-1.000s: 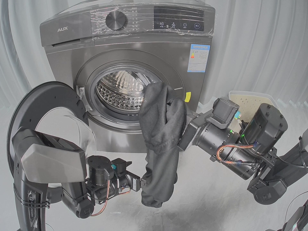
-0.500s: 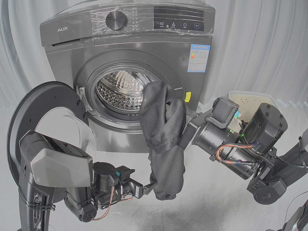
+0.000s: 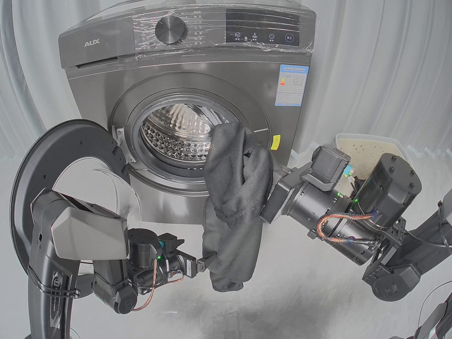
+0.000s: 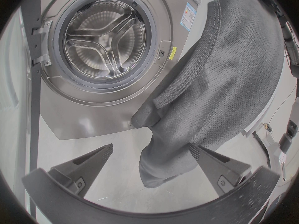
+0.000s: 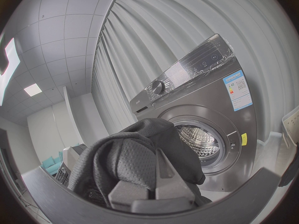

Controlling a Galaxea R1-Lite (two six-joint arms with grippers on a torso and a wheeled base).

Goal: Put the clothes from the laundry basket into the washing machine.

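Left gripper [image 3: 203, 262] shifted leftward | black garment [image 3: 235, 180] hangs vertical, tail down

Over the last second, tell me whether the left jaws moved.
Yes. The left jaws swung right, then back left toward the round dark open washer door, ending near their start, beside the black garment.
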